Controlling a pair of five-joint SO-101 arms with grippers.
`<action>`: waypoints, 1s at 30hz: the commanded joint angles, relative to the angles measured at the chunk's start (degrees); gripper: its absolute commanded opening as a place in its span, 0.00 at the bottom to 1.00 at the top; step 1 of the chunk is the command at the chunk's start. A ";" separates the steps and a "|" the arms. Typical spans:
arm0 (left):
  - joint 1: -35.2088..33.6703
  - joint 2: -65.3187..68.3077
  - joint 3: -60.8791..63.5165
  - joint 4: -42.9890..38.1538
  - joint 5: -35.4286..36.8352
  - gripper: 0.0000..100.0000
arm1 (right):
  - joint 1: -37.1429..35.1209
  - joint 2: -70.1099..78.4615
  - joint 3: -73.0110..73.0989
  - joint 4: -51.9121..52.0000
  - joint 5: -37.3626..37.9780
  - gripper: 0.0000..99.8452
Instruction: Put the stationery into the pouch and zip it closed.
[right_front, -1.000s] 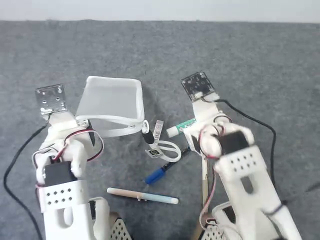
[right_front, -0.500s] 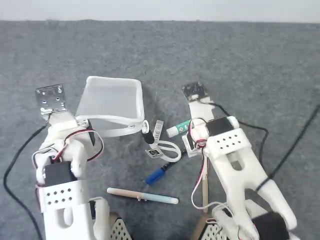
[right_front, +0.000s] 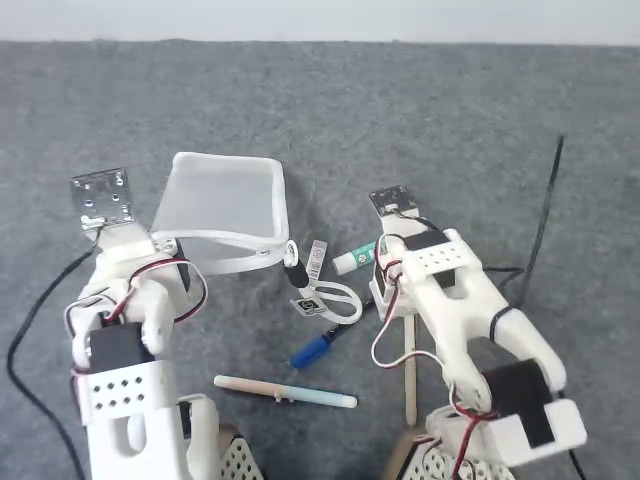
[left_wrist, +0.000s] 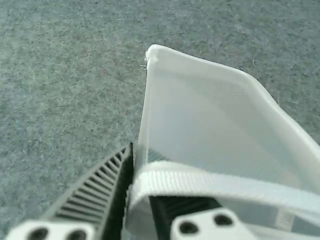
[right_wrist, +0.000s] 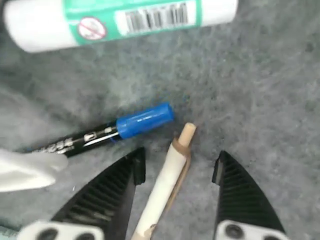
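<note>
A translucent white pouch (right_front: 225, 203) lies open at the back left. My left gripper (left_wrist: 145, 187) is shut on its zip edge (left_wrist: 210, 182), and from above it sits at the pouch's near-left corner (right_front: 168, 246). My right gripper (right_wrist: 179, 157) stands open, pointing down, its fingers either side of the tip of a beige pen (right_wrist: 167, 175). That beige pen (right_front: 408, 365) lies under the right arm. Around it lie a green-and-white glue stick (right_wrist: 120, 20) (right_front: 355, 259), a blue-capped black marker (right_wrist: 117, 131) (right_front: 315, 349), white scissors (right_front: 330, 298) and a pastel pen (right_front: 285, 391).
Grey carpet (right_front: 480, 130) covers the table. The right arm's cable (right_front: 545, 215) loops over the carpet at the right. Both arm bases stand along the near edge.
The right arm has folded forward and down, bringing its gripper onto the beige pen. The left arm and the pouch have kept still.
</note>
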 joint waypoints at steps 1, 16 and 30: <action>-0.26 0.44 -3.30 -0.26 1.41 0.01 | 0.57 0.57 -0.70 -1.01 -0.62 0.21; -0.26 0.18 -3.38 -0.18 1.23 0.01 | 0.40 -8.84 -0.44 5.41 -0.53 0.01; 0.26 0.53 -9.54 4.48 -0.44 0.01 | 0.22 -21.05 -0.35 15.25 -0.79 0.01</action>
